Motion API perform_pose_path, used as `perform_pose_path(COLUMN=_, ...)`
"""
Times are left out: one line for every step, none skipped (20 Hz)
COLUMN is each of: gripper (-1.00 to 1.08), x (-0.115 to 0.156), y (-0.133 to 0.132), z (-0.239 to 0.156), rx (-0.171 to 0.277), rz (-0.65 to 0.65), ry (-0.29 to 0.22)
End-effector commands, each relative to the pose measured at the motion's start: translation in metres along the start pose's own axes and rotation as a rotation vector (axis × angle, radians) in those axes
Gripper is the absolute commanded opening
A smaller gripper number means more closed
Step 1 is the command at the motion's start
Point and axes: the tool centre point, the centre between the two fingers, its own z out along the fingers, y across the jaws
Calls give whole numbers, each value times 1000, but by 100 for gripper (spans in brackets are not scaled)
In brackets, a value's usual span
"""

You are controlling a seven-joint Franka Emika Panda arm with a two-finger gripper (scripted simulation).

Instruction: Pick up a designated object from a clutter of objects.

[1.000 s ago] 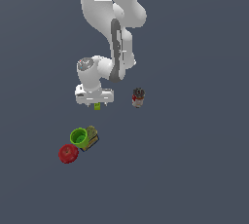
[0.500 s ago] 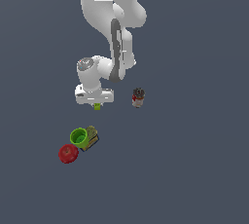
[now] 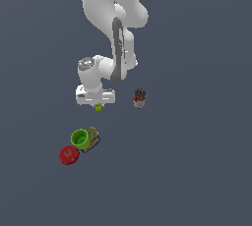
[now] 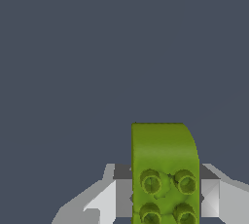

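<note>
The designated object, a tiny lime-green studded brick [image 3: 98, 107], pokes out just below the white hand. My gripper [image 3: 97, 103] is shut on it. The wrist view shows the brick [image 4: 164, 159] close up, studs facing the camera, with the grey fingers [image 4: 122, 196] pressed against both its sides and my gripper [image 4: 165, 199] closed around it. Only plain dark floor shows beyond the brick. The rest of the clutter lies apart from it, toward the exterior view's lower left and right.
A bright green cup [image 3: 79, 138] leans against a brownish-olive box [image 3: 93, 136], with a red apple [image 3: 69, 155] beside them. A small brown-white container with a dark top [image 3: 140, 98] stands to the exterior view's right of the hand.
</note>
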Motion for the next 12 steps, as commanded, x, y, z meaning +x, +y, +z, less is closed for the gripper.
perform_pose_path(gripper=-100, x=4, y=-1, z=-6, rx=0, rz=0, ry=1)
perform_pose_path(gripper=-100, x=5, y=-1, z=-9, rx=0, rz=0, ry=1)
perform_pose_path(gripper=-100, x=8, y=-2, z=-12, rx=0, rz=0, ry=1)
perform_pose_path(gripper=-100, x=10, y=-3, z=-16, rx=0, rz=0, ry=1)
perform_pose_path(gripper=-100, x=12, y=-3, z=-21, rx=0, rz=0, ry=1)
perform_pose_path(gripper=-100, x=15, y=-4, z=-25, rx=0, rz=0, ry=1)
perform_pose_path(gripper=-100, x=18, y=-5, z=-31, rx=0, rz=0, ry=1)
perform_pose_path(gripper=-100, x=22, y=-6, z=-36, rx=0, rz=0, ry=0)
perform_pose_path(gripper=-100, x=25, y=-7, z=-42, rx=0, rz=0, ry=0)
perform_pose_path(gripper=-100, x=29, y=-8, z=-49, rx=0, rz=0, ry=0)
perform_pose_path(gripper=-100, x=33, y=-9, z=-55, rx=-1, rz=0, ry=0)
perform_pose_path(gripper=-100, x=37, y=-10, z=-63, rx=-1, rz=0, ry=0)
